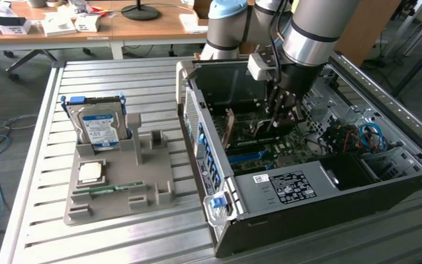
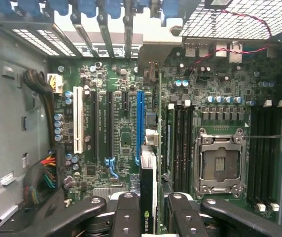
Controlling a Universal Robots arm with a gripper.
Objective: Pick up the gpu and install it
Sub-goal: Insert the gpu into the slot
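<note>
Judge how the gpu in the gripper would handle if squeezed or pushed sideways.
The gpu, edge-on in the gripper, looks thin and flat: probably stiff and light, yet apt to tip on edge. As a circuit card, likely fragile under sideways force.

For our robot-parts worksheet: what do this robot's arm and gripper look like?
The arm is a silver-grey tube with black bands and a light-blue joint cap. A pale box with a cable sits at its wrist. The gripper has black, rounded, linked fingers.

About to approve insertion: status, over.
Gripper shut on the gpu. Card edge-on over the motherboard, at the blue slot. Slot's visible length bare, nothing in the way.
</note>
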